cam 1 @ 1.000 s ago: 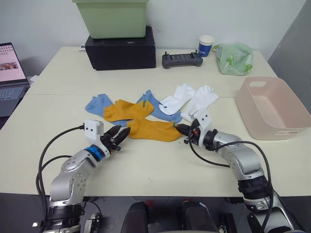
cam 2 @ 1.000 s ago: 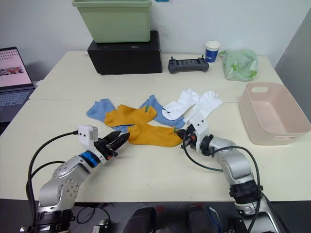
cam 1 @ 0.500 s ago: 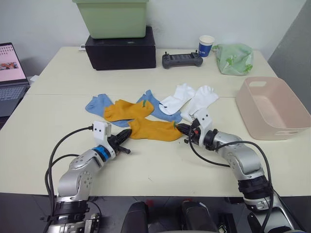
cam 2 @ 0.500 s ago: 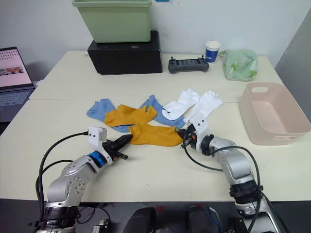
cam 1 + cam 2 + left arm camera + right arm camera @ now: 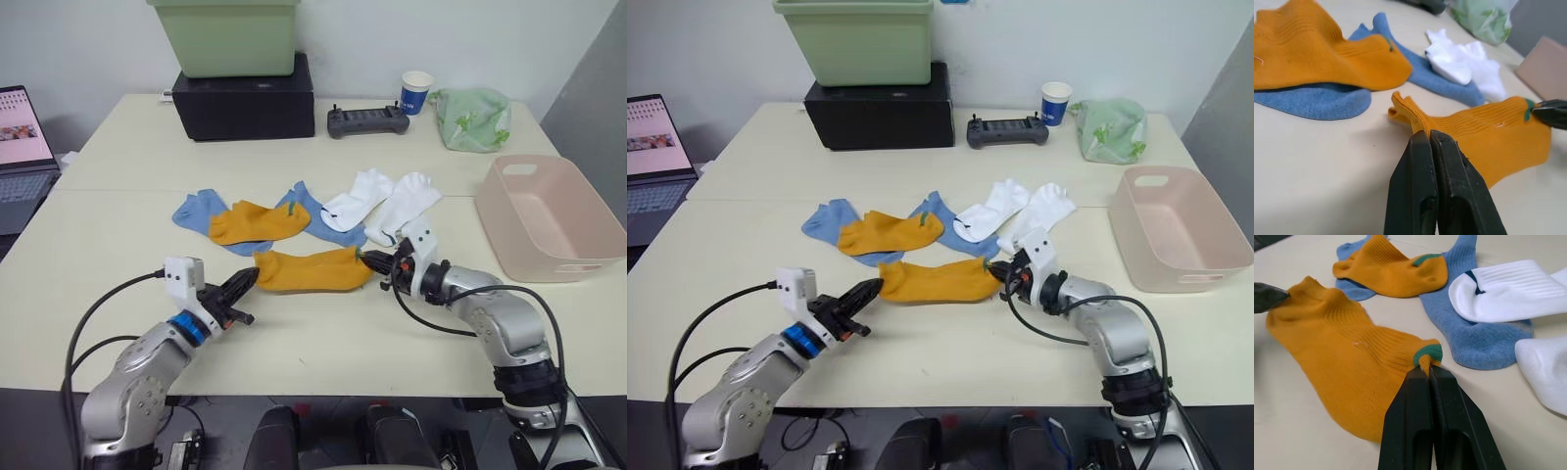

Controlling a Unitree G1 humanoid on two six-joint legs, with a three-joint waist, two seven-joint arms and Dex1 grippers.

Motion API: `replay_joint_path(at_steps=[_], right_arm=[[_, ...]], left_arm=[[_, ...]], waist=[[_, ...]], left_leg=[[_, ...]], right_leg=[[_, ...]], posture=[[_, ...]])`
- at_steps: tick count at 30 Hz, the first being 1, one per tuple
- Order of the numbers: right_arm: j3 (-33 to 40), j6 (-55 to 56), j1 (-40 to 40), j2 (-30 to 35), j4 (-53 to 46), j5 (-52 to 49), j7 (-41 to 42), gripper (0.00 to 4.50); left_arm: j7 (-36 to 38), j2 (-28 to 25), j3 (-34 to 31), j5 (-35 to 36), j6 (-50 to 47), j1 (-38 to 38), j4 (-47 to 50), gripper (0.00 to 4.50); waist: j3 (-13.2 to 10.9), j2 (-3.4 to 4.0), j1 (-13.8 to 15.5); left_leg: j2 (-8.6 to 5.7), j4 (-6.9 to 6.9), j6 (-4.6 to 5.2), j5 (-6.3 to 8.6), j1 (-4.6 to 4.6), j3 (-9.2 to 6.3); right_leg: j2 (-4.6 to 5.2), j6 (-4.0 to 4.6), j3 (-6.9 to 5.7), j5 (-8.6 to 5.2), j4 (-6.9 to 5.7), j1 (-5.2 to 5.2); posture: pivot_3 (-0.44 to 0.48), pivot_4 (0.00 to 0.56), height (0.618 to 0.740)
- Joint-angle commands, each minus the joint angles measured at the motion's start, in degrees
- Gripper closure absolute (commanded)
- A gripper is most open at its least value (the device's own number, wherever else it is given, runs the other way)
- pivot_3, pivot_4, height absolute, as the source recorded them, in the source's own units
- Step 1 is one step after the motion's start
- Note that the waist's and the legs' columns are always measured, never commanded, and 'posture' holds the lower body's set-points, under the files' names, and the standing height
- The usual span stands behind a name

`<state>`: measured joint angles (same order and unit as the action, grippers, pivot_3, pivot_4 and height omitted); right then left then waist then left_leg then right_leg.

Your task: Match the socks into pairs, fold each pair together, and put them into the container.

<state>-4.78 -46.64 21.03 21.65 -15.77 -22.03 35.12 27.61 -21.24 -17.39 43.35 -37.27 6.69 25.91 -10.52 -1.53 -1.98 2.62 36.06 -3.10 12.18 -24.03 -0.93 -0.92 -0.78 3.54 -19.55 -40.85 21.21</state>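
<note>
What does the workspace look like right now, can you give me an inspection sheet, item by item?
Surface: cream table, two tops butted together.
Job's things: near orange sock stretched flat between both grippers; second orange sock, two blue socks, two white socks bunched behind; pink basin holds nothing.
Clutter: green bin on black box, controller, paper cup, green bag.
Grippers: left gripper shut on the sock's cuff, right gripper on its green tab.
Cables: black cable looping off each arm.
Surroundings: laptop, white wall.

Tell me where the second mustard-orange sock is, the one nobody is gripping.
In the left eye view, the free mustard-orange sock lies just beyond the gripped sock, overlapping the left blue sock.
</note>
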Motion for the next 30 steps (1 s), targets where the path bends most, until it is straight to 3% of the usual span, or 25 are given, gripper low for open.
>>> replay_joint_path(at_steps=[1, 8, 17, 19, 22, 24, 25, 27, 30], right_arm=[[3.0, -7.4, -1.6, 4.8, -6.9, -5.2, 2.5, 4.50], [1.8, -11.9, -7.9, 10.4, -11.0, -7.8, 3.0, 4.50], [0.2, -8.4, -11.6, 11.0, -10.8, -6.0, 2.4, 4.50], [0.7, -8.3, -12.0, 11.5, -11.1, -6.6, 2.9, 4.00], [4.1, -2.5, -12.3, 14.8, -11.5, -5.7, 5.2, 3.12], [5.6, 1.7, -12.2, 16.5, -12.5, -7.2, 9.1, 2.40], [5.4, 4.7, -11.9, 17.3, -12.9, -7.2, 11.3, 2.40], [3.6, 8.9, -10.5, 18.0, -13.2, -6.4, 14.2, 2.40], [-0.2, 14.1, -7.9, 16.4, -11.4, -3.5, 15.0, 2.40]], left_arm=[[-2.4, 1.2, -2.0, 6.2, -1.9, 5.2, 8.1, 4.48], [-3.9, 1.5, 4.4, 3.4, -1.4, 14.9, 12.7, 4.48], [-4.1, 1.0, 7.0, -1.0, 1.4, 16.4, 10.8, 4.48], [-3.5, 0.8, 7.0, -0.7, 1.5, 16.7, 10.9, 4.50], [-1.4, -2.6, 2.2, 1.7, 0.5, 16.9, 10.9, 3.89], [0.4, -6.1, -2.3, 4.3, -0.4, 15.9, 9.3, 3.21], [2.1, -7.9, -4.3, 6.1, -0.8, 15.0, 8.3, 2.92], [5.6, -12.2, -6.0, 7.5, -1.0, 12.3, 7.4, 2.92], [10.3, -16.8, -2.5, 4.1, 1.3, 6.8, 7.0, 2.92]], waist=[[0.0, 0.00, 0.0], [0.0, -0.02, 0.0], [0.0, -0.02, 0.0], [0.0, -0.03, 0.1], [0.0, -0.04, 0.1], [0.0, -0.04, 0.1], [0.0, -0.04, 0.0], [0.0, -0.04, 0.0], [0.0, -0.04, 0.1]], left_leg=[[0.00, 0.00, 0.00, 0.00, 0.00, -0.01], [-0.01, -0.01, 0.01, 0.01, 0.04, 0.00], [-0.02, -0.02, 0.02, 0.01, 0.01, 0.05], [-0.03, -0.02, 0.02, 0.01, 0.01, 0.06], [-0.03, -0.02, 0.02, 0.01, 0.00, 0.06], [-0.02, -0.03, 0.02, 0.01, 0.00, 0.05], [-0.01, -0.03, 0.02, 0.01, 0.01, 0.05], [0.01, -0.03, 0.02, 0.01, 0.03, 0.03], [-0.01, -0.03, 0.02, 0.01, 0.03, 0.01]], right_leg=[[0.00, 0.00, 0.00, 0.00, 0.01, 0.00], [-0.03, -0.25, 0.03, -0.15, 0.08, -0.03], [-0.04, -0.27, 0.08, -0.17, 0.12, 0.02], [-0.04, -0.27, 0.09, -0.17, 0.13, 0.01], [-0.04, -0.27, 0.08, -0.18, 0.14, 0.02], [-0.04, -0.27, 0.07, -0.18, 0.13, 0.04], [-0.04, -0.27, 0.07, -0.18, 0.12, 0.04], [-0.07, -0.27, 0.04, -0.18, 0.12, 0.04], [-0.07, -0.26, 0.02, -0.19, 0.13, 0.01]], posture=[[0.000, 0.150, 0.740], [0.000, 0.150, 0.740], [0.000, 0.150, 0.740], [0.000, 0.150, 0.740], [0.000, 0.150, 0.740], [0.000, 0.150, 0.740], [0.000, 0.150, 0.740], [0.000, 0.150, 0.740], [0.000, 0.150, 0.740]])
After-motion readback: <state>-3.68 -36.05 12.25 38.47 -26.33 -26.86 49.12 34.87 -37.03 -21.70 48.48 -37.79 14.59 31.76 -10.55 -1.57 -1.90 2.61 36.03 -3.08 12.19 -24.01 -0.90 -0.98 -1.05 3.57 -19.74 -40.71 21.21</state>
